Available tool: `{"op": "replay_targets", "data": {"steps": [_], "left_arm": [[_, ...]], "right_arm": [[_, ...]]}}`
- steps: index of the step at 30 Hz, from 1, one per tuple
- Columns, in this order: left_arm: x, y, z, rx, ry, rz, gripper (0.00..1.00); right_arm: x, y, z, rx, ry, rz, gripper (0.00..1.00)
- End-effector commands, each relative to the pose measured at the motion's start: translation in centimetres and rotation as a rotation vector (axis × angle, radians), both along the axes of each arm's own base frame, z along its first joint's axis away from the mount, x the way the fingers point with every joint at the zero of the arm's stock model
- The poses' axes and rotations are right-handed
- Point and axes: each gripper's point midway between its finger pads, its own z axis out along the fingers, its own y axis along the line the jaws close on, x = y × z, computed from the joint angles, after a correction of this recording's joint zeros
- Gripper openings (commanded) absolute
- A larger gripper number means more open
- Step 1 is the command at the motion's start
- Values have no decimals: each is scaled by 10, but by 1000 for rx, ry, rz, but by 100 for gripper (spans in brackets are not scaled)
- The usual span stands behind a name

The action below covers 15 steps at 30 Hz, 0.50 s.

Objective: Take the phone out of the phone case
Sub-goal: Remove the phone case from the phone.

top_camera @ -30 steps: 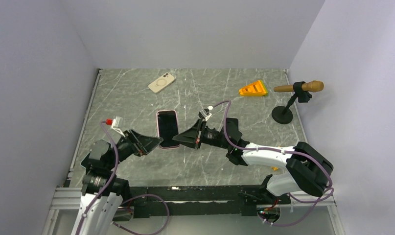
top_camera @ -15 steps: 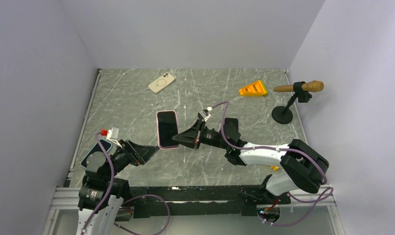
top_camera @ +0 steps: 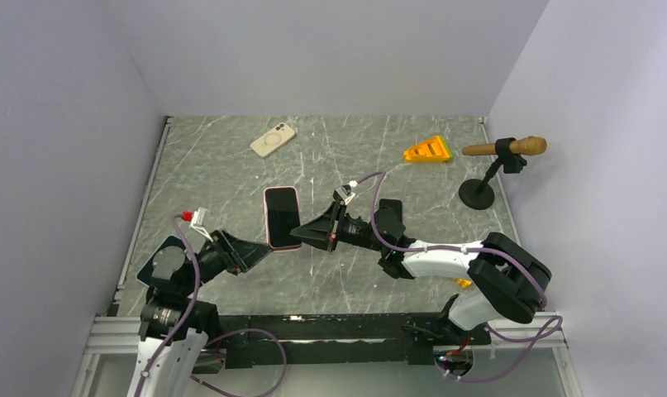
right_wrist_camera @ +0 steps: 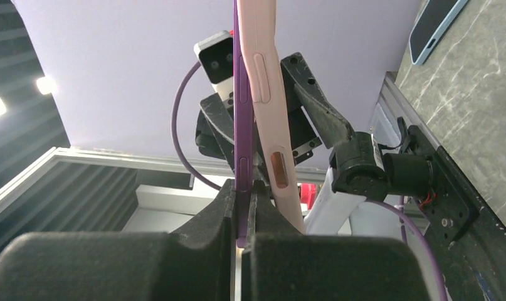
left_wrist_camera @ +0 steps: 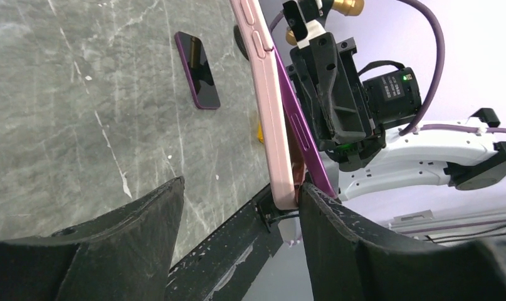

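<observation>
A purple phone [right_wrist_camera: 241, 94] in a pink phone case [right_wrist_camera: 266, 81] is held flat above the table [top_camera: 231, 165]. My right gripper [right_wrist_camera: 242, 188] is shut on the phone's bare edge, where the case has peeled away and lies outside the right finger. In the top view the phone [top_camera: 282, 217] hangs between the right gripper [top_camera: 301, 236] and the left gripper [top_camera: 262, 251]. My left gripper [left_wrist_camera: 242, 186] is open, with the case's [left_wrist_camera: 267, 106] lower corner between the jaws, against the right finger [left_wrist_camera: 363, 251]. The left finger [left_wrist_camera: 112, 244] stands clear of it.
A cream phone case [top_camera: 273, 139] lies at the back of the table and an orange wedge [top_camera: 427, 150] at the back right. A wooden handle on a black stand [top_camera: 503, 153] is at the right. A dark phone [left_wrist_camera: 198, 70] and a blue-edged phone [right_wrist_camera: 435, 25] lie flat.
The left gripper's jaws have narrowed round the case's lower corner and its wrist has shifted a little. The right gripper holds the phone as before.
</observation>
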Motion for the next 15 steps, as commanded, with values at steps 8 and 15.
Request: {"op": "replay_targets", "data": {"steps": [8,15], "left_arm": [[15,-27,29,-143,-51,-182,51],[20,-37,35,-168,-45,-204,22]], "right_arm": [[-8,1,35,125,-82,18,0],[-11,3,29,110,-80,18,0]]}}
